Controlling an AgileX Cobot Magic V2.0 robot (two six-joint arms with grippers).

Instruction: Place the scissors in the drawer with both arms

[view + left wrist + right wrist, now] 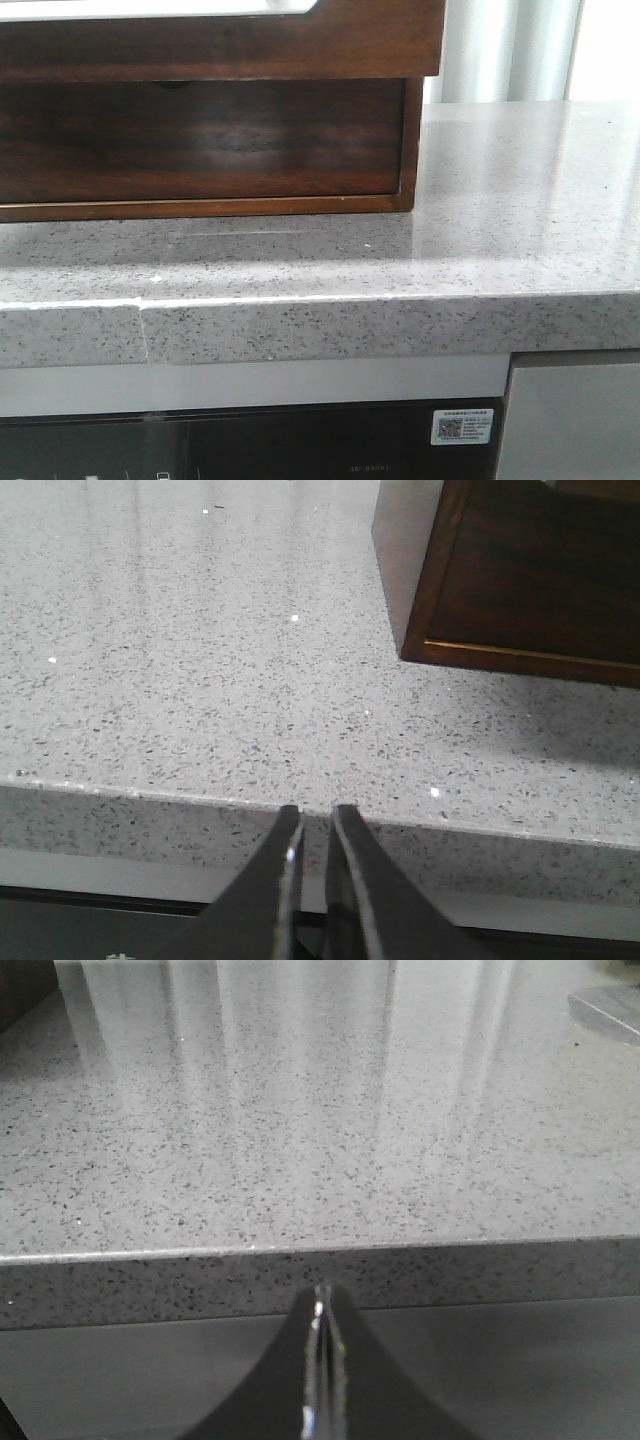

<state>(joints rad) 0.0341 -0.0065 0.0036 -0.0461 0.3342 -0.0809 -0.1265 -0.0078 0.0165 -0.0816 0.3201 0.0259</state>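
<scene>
Looking for scissors: none on the visible countertop (500,200). Wooden drawer unit (200,140) sits at the back with its front flush, possibly shut. Left gripper (312,825) barely parted, empty; right gripper (322,1305) pressed closed, empty. Both hang off the counter edge, fitting either end of the job.

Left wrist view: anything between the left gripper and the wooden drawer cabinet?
Nothing. Bare speckled countertop runs from the left gripper, at the counter's front edge, to the wooden drawer cabinet.
</scene>
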